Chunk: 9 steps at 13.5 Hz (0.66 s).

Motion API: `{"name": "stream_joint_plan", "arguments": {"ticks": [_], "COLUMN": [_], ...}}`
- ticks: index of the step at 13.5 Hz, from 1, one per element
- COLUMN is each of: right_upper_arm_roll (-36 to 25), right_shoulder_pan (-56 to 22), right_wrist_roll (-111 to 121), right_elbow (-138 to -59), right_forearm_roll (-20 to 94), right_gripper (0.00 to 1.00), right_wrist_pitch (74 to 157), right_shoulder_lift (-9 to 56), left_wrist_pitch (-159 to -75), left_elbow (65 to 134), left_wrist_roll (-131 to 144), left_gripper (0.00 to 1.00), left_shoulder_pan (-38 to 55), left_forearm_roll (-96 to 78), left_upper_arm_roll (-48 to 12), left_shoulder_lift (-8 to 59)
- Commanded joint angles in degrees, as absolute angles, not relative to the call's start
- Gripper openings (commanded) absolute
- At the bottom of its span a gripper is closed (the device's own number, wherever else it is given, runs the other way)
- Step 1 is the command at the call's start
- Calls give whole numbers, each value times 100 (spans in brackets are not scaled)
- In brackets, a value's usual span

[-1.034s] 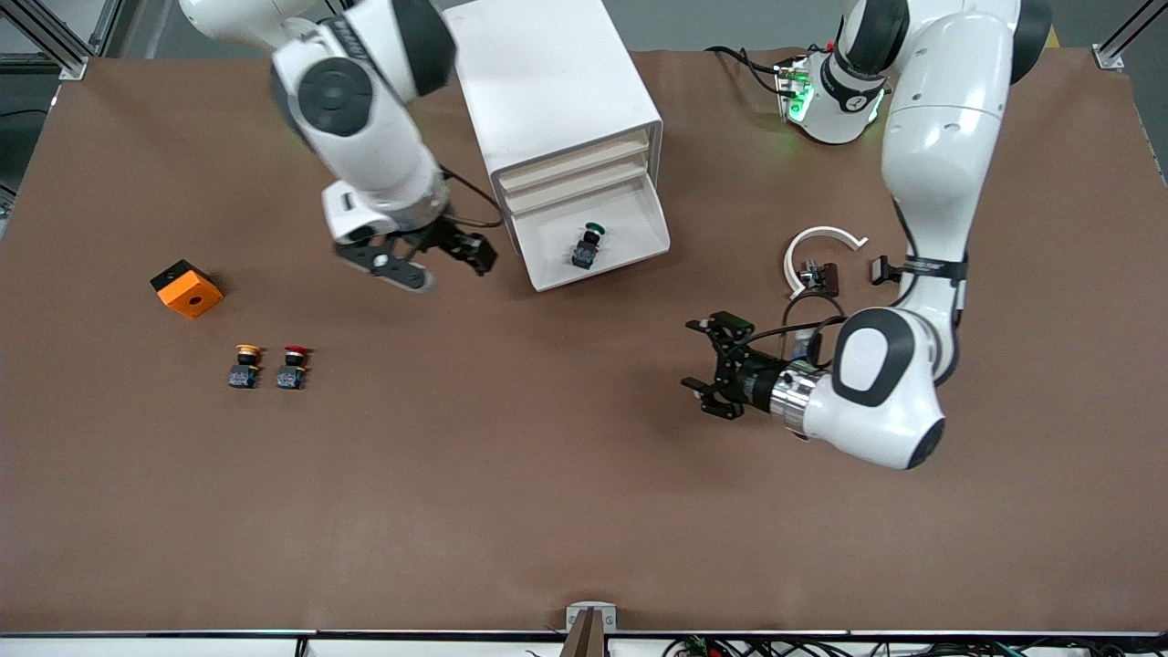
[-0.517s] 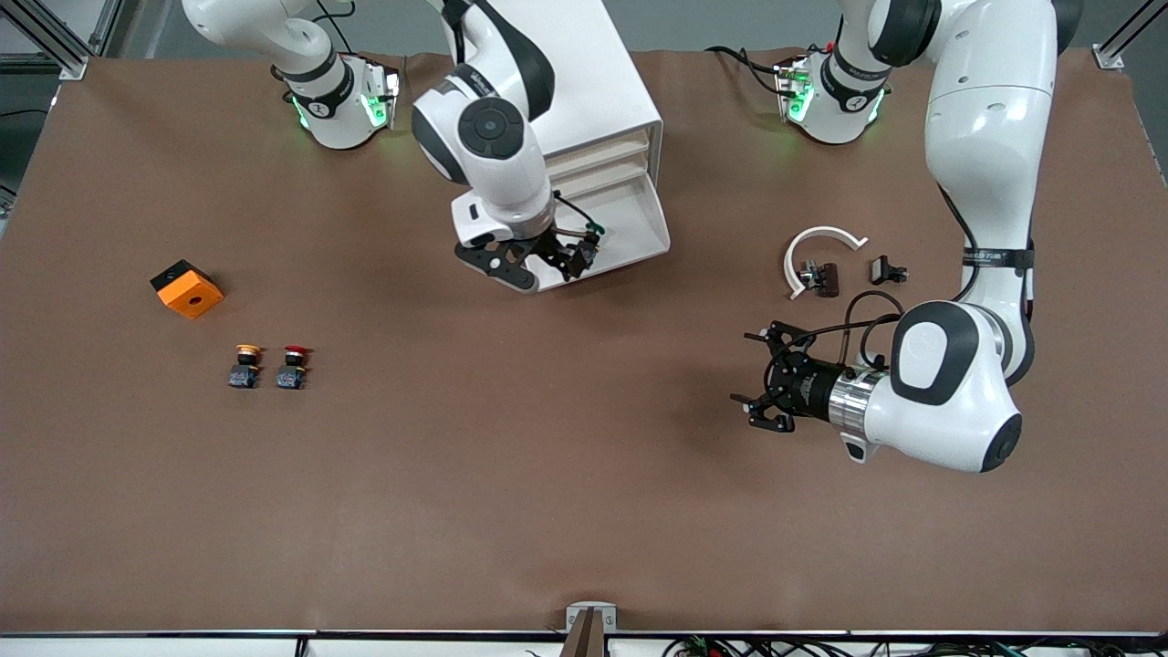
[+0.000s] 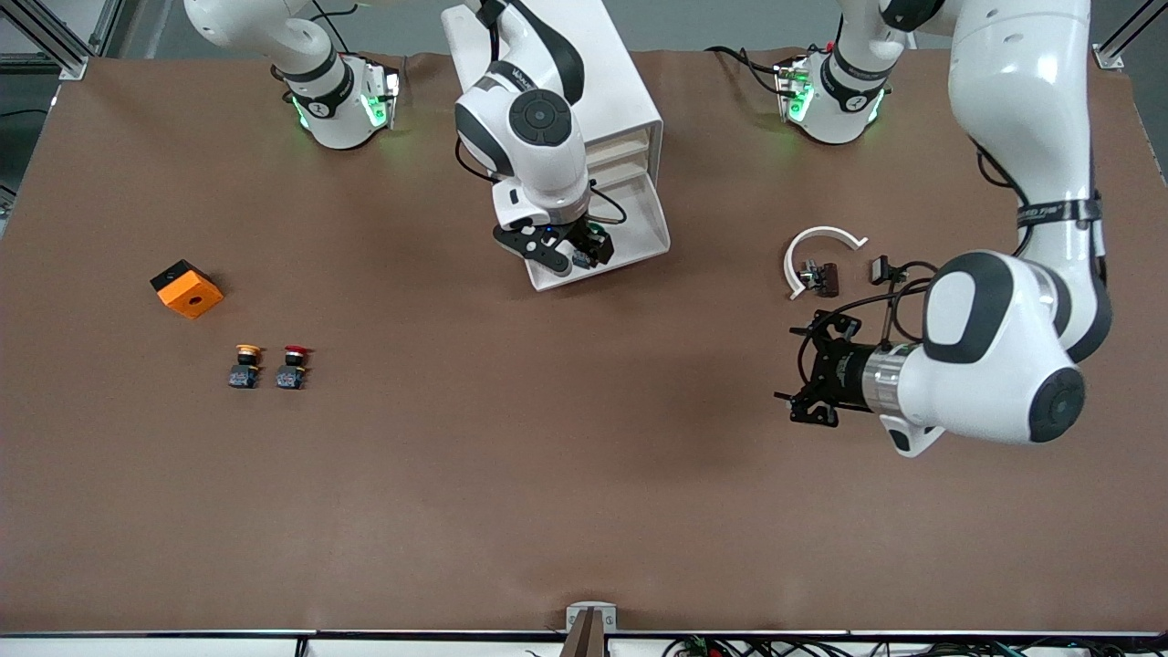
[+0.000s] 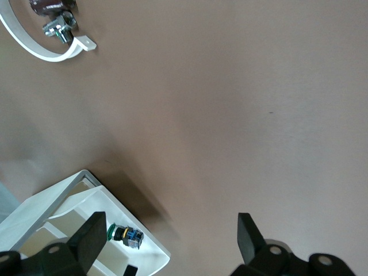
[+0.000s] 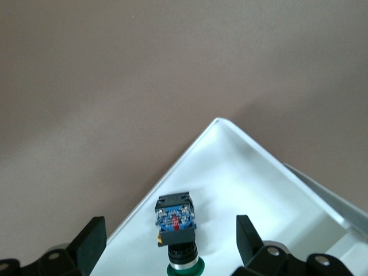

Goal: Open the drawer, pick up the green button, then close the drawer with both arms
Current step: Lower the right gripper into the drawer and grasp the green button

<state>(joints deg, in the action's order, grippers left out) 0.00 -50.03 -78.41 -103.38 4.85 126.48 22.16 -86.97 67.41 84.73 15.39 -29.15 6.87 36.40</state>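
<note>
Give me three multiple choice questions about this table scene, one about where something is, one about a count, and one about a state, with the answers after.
1. Where does the green-capped button lie?
A. In the pulled-out drawer
B. Beside the orange block
C. On top of the cabinet

2. How many buttons lie on the table near the orange block?
A. One
B. Two
C. Four

3. How is the right gripper?
A. Shut on the button
B. Open over the button
C. Open over bare table

Answers: 1 A, the right wrist view shows it on the white tray floor. 2 B, a yellow-capped button and a red-capped button lie side by side. 3 B, its fingers stand apart either side of the button, not touching it.
</note>
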Motion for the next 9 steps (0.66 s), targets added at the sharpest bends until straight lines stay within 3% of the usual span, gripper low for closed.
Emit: {"name": "stream_joint_plan", "arguments": {"ticks": [1, 5, 8, 9], "right_upper_arm_roll": [-79, -79, -79, -79], "right_shoulder_pan": [-5176, -5265, -5291, -5291], "right_wrist_roll": [-8138, -8288, -8288, -8288], "right_elbow": [-10274, -10274, -10266, -10266], "right_forearm_roll": [413, 246, 246, 246], "right_gripper": [100, 100, 92, 84], "right_wrist_pitch": [12840, 12999, 13008, 12999], "right_shoulder_lift": [2425, 2584, 2602, 2602], "left_wrist_pitch": [-8710, -8692, -8649, -8579], "left_elbow": [6899, 6926, 6926, 6943], "left_wrist_roll": [8376, 8385, 8184, 7869], "left_gripper": [100, 100, 100, 100], "left_shoulder_pan": [1521, 1626, 1600, 1608], "left_forearm_roll": [-2612, -1682, -1460, -1346], "left_upper_arm_roll": [765, 695, 615, 607], "left_shoulder_lift": [3104, 2533, 2181, 2032]}}
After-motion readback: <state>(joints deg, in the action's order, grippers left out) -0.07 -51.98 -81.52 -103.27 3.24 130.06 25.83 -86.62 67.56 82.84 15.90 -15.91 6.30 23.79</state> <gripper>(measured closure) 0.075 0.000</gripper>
